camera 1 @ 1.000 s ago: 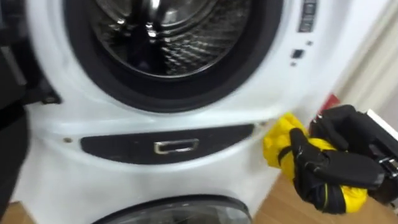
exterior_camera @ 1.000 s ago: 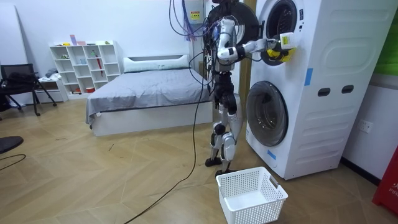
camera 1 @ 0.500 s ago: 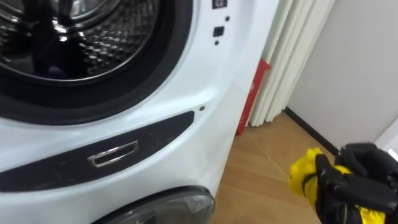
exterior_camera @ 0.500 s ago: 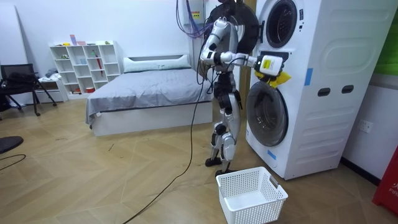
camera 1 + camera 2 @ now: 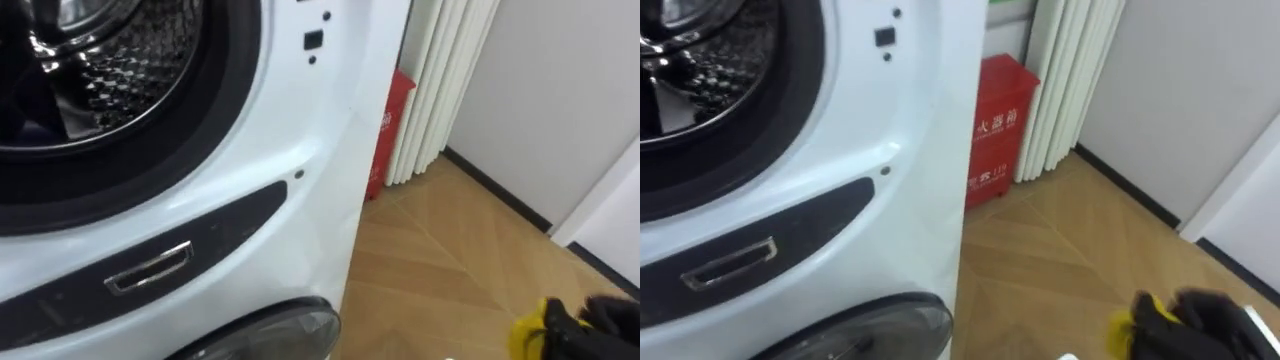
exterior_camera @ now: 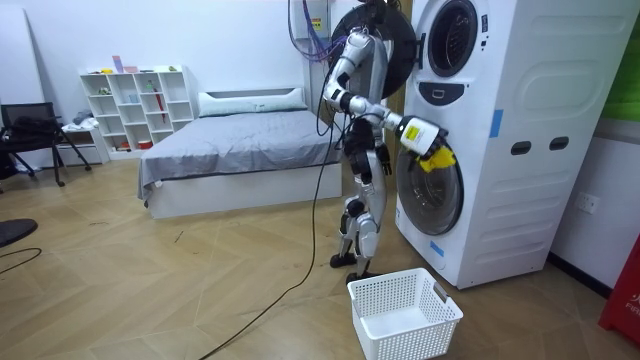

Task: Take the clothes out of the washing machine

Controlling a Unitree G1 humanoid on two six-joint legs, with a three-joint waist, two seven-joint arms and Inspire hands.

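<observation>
My right hand [image 5: 600, 322] sits at the lower right edge of the left eye view, low over the wooden floor, with its dark fingers curled round a yellow cloth [image 5: 526, 336]. In the room view that hand [image 6: 421, 134] is stretched out in front of the stacked white washing machine [image 6: 500, 140], and the yellow cloth [image 6: 439, 160] hangs from it at the height of the lower door's top. The upper drum [image 5: 90, 80] stands open at the upper left, metal inside and dark rubber round its rim. I stand right beside the machine.
A white laundry basket [image 6: 405, 312] stands on the floor by my feet, below the hand. A red box [image 5: 995, 125] and a pale curtain [image 5: 440, 90] lie to the right of the machine. Behind me is a bed [image 6: 240, 150].
My right hand has come down and away from the upper drum with the yellow cloth in it. The eye views have swung to the right, towards the floor and the wall.
</observation>
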